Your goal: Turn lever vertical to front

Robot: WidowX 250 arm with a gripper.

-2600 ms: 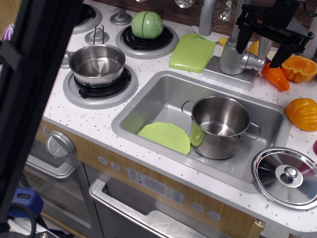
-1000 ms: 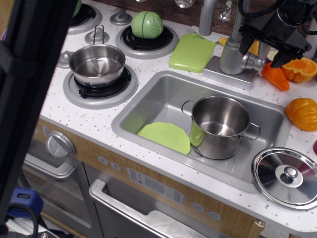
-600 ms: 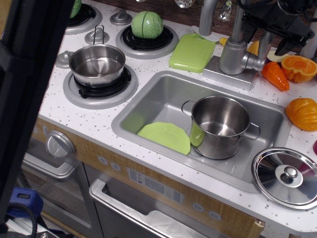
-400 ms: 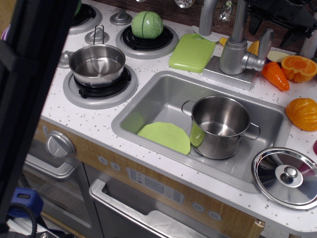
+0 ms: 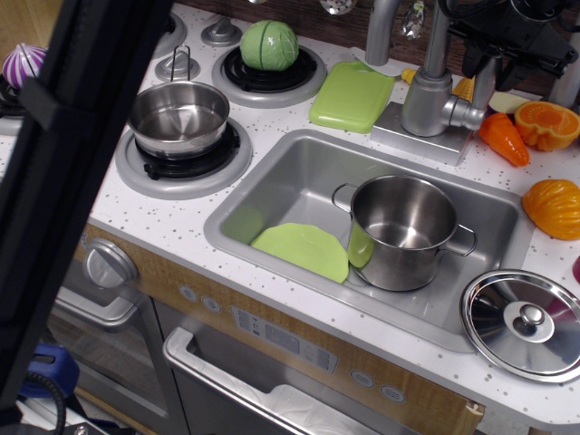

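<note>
One lever, two pots

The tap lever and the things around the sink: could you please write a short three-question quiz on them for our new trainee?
1. True or false: the lever lies flat, pointing at the sink.
2. Where is the steel lid? A) on the pot in the sink B) on the counter, right of the sink C) on the stove pot
3. Fill in: the gripper is at the lever's ____ end.

Key
1. False: it stands nearly upright beside the faucet body.
2. B: the pot in the sink and the stove pot are both uncovered.
3. Upper; whether the jaws touch it cannot be told.
</note>
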